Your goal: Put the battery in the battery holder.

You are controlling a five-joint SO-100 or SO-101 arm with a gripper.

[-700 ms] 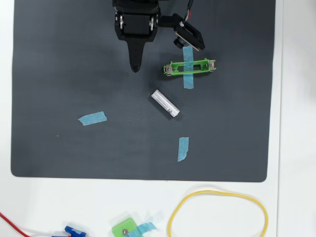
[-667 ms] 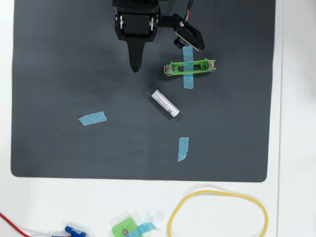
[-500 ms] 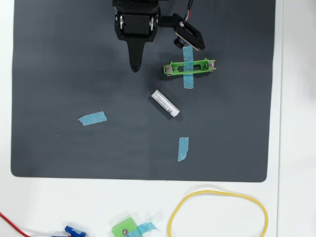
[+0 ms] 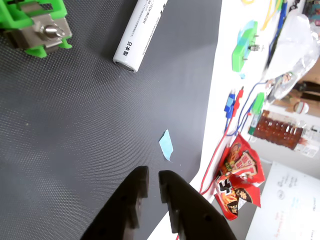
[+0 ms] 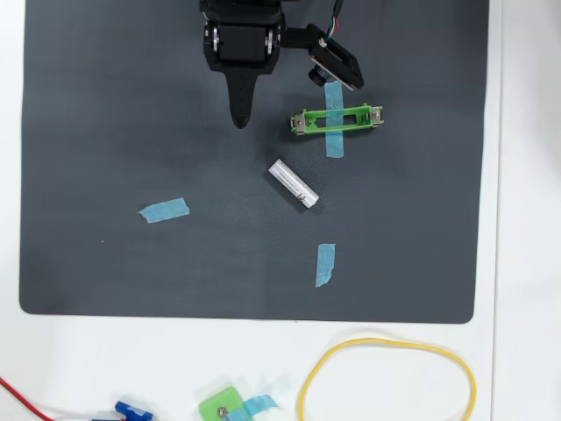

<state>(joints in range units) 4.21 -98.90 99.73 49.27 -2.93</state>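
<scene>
1. The black two-finger gripper [image 5: 239, 118] sits near the top of the dark textured mat [image 5: 105, 132] in the overhead view. In the wrist view its fingertips [image 4: 148, 178] are nearly together with only a thin slit between them, so basically closed, and holding nothing.

2. The small silver-white cylindrical battery with dark print [image 5: 293, 184] is lying flat on the mat, untouched. In the overhead view it's below and to the right of the gripper tip, clearly apart from it. In the wrist view the battery [image 4: 139, 35] is ahead of the fingertips, near the top edge.

3. Its long axis runs diagonally in the overhead view, upper-left to lower-right. The finger points straight down the picture, so I'd guess the wrist needs some rotation to straddle the battery across its width.

4. The narrow bright-green plastic battery holder frame with metal end contacts [image 5: 358, 119] is directly right of the gripper tip in the overhead view, crossed by a blue tape strip [image 5: 334, 140]. It lies almost horizontal, with the battery just below its left end, not touching.

5. Looks like the reach hasn't really started: open up, swing toward the battery, then drop.
</scene>
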